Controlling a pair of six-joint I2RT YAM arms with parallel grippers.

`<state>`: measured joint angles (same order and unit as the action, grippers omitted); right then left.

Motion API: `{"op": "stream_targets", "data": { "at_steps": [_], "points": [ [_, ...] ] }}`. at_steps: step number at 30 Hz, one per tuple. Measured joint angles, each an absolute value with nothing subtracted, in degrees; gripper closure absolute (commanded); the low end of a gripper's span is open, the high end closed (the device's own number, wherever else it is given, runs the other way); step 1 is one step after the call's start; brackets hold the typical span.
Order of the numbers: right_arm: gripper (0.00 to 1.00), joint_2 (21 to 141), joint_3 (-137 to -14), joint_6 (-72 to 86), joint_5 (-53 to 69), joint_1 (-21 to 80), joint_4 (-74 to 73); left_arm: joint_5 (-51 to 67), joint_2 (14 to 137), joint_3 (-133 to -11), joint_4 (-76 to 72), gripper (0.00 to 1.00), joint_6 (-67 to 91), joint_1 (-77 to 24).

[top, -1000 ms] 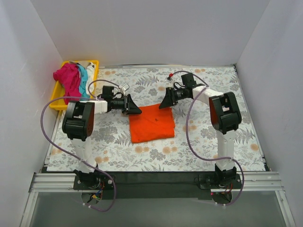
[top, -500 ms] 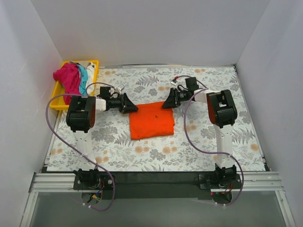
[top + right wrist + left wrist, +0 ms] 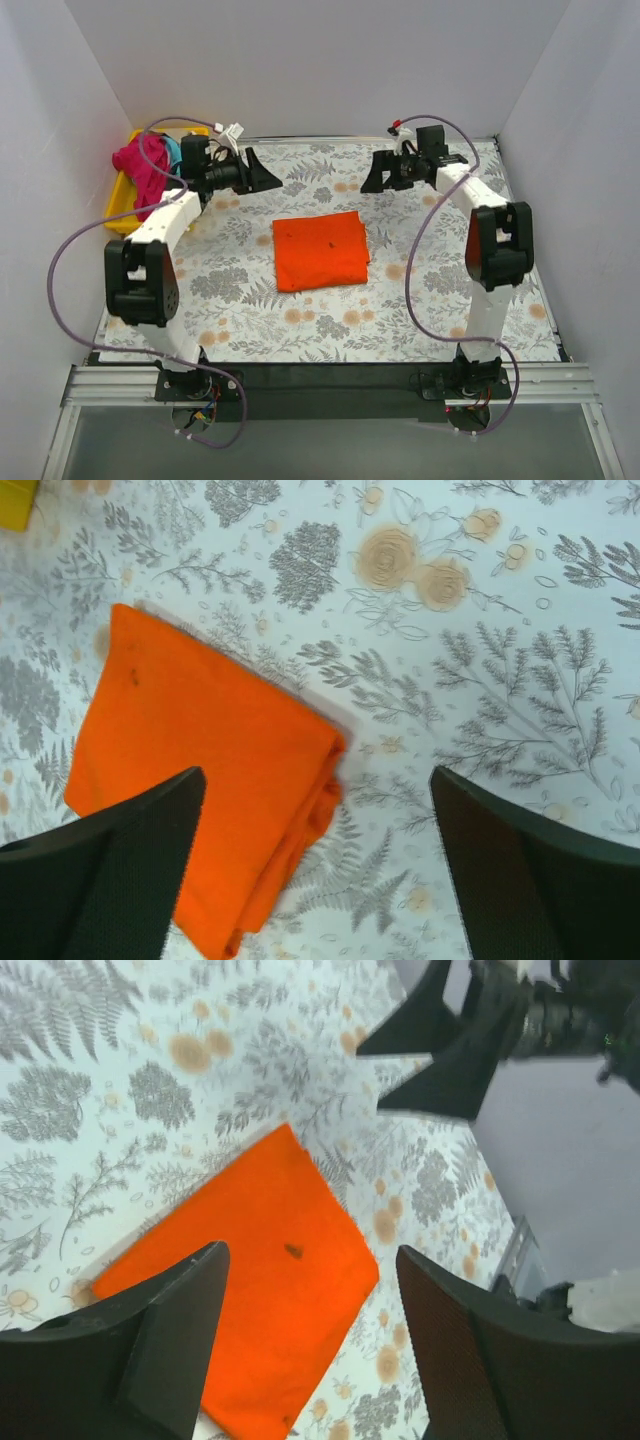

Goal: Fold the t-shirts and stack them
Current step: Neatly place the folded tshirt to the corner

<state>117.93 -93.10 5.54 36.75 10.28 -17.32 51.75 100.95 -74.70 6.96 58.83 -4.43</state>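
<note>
Your orange t-shirt [image 3: 320, 251] lies folded in a tidy rectangle mid-counter [image 3: 420, 310], so that one looks done. The magenta shirt [image 3: 143, 170] and teal shirt [image 3: 177, 160] sit bunched in the yellow tray [image 3: 118, 212] far left, not yet folded or stacked. The left gripper [image 3: 265, 175] and right gripper [image 3: 372, 178] hover beyond the orange t-shirt, both spread and empty.

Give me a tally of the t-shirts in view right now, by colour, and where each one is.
orange t-shirt: 1, folded on the table
magenta t-shirt: 1, in the yellow tray
teal t-shirt: 1, in the tray, mostly hidden by the left arm
Total: 3 in view
</note>
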Motion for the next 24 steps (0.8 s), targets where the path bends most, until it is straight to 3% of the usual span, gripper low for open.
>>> {"op": "stream_targets", "data": {
  "at_steps": [6, 12, 24],
  "points": [
    [0.02, 100.0, -85.4, 2.3, 16.3, 30.1, -19.9, 43.5, 83.5, -72.2, 11.2, 0.31, 56.6, -3.6],
    [0.02, 99.2, -76.8, 6.3, 4.1, 44.3, -21.9, 38.0, 76.3, -67.4, 14.9, 0.31, 55.9, -1.1],
    [0.02, 107.3, -73.1, 11.2, -3.5, 46.6, -24.3, 35.7, 75.2, -61.5, 19.7, 0.32, 54.2, -0.5]
  ]
}}
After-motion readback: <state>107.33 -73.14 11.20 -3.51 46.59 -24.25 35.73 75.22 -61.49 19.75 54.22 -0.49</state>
